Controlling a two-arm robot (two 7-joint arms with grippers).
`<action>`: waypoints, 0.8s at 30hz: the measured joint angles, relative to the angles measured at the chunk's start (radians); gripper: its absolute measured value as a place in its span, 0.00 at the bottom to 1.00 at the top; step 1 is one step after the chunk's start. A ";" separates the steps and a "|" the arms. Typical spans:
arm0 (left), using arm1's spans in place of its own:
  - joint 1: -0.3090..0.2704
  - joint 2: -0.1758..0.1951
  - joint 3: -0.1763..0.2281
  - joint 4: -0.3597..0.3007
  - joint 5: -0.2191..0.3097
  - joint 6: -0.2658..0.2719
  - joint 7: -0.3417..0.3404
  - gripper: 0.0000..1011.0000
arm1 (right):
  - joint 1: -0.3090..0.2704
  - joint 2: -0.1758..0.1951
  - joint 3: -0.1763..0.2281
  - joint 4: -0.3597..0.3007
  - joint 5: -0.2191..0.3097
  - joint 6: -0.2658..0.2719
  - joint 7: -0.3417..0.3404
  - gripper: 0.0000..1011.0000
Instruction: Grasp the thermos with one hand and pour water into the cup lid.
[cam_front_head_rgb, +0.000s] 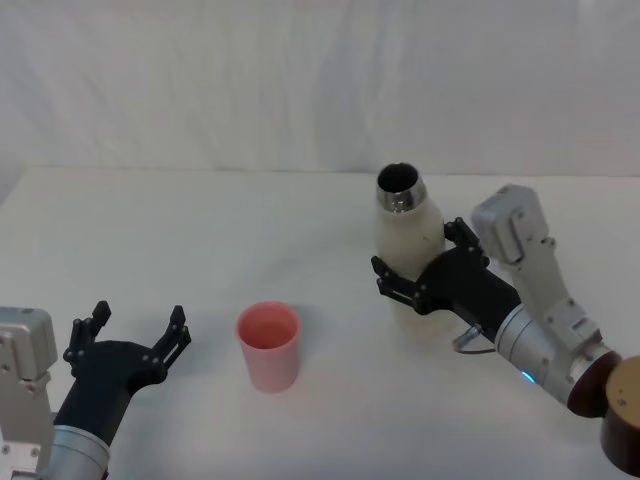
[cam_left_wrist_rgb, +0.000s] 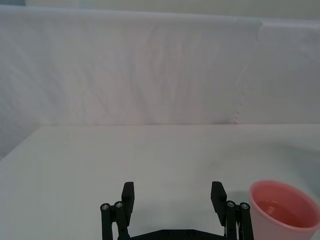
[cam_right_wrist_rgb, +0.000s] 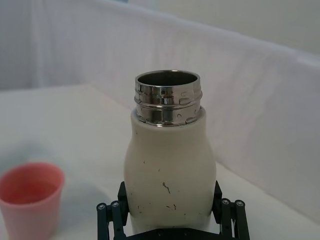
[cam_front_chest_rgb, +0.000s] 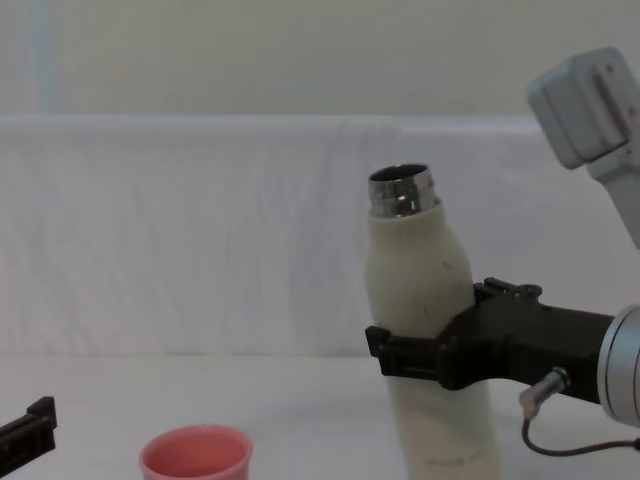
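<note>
Looks like lab test bench: bare white table (cam_front_head_rgb: 200, 220), white cloth backdrop (cam_front_head_rgb: 300, 80) (wrinkled, hung along far edge), no household clutter.

A white table (cam_front_head_rgb: 200, 220) stands before a wrinkled white cloth backdrop (cam_front_head_rgb: 300, 80).

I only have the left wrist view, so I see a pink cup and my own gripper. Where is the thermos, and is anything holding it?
Observer: The thermos stands upright on the table, to the right of the cup lid, with the right gripper closed around its body.
Operator: Is its cap off?
Observer: Yes, the steel neck is open, no cap on it.
Operator: Is my left gripper near the cup?
Observer: The left gripper is open, left of the cup and apart from it.
</note>
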 joint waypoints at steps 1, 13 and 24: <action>0.000 0.000 0.000 0.000 0.000 0.000 0.000 0.99 | 0.001 0.004 -0.004 -0.004 -0.014 0.003 -0.003 0.95; 0.000 0.000 0.000 0.000 0.000 0.000 0.000 0.99 | 0.047 0.047 -0.079 -0.029 -0.236 0.055 -0.013 0.95; 0.000 0.000 0.000 0.000 0.000 0.000 0.000 0.99 | 0.094 0.057 -0.155 -0.022 -0.411 0.071 -0.005 0.95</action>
